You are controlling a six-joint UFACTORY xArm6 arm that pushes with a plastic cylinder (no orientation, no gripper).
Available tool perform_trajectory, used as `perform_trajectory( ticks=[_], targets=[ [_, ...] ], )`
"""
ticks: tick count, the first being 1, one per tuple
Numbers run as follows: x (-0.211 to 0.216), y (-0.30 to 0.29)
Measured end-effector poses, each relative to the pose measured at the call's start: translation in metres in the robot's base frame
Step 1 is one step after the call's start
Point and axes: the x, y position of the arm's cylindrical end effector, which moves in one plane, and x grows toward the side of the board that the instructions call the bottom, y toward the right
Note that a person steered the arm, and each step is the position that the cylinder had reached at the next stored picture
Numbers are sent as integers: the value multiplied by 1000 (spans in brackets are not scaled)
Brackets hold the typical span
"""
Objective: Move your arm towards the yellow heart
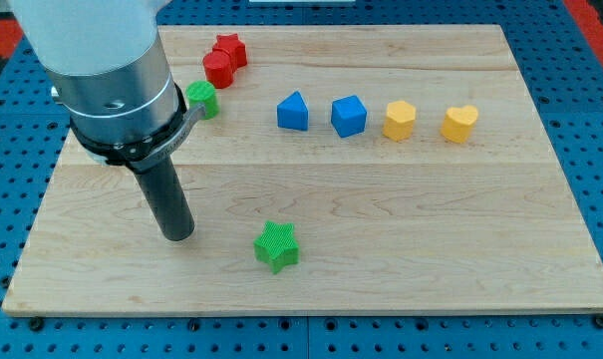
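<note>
The yellow heart [459,124] lies at the view's right on the wooden board [401,259], at the end of a row of blocks. My tip [178,236] rests on the board at the lower left, far to the left of the heart and below its row. The green star [277,246] lies a little to the right of my tip. Nothing touches the tip.
A yellow hexagon block [400,120] sits just left of the heart, then a blue cube-like block [348,116] and a blue triangle block [293,112]. A green round block [203,98] is partly hidden behind the arm. A red star [229,48] and a red round block [218,69] lie at the top.
</note>
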Motion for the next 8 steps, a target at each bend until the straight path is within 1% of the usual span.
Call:
perform_trajectory(
  ticks=[1,4,6,7,8],
  targets=[
    [-15,13],
    [-17,28],
    [-25,110],
    [-33,137],
    [-28,157]
  ],
)
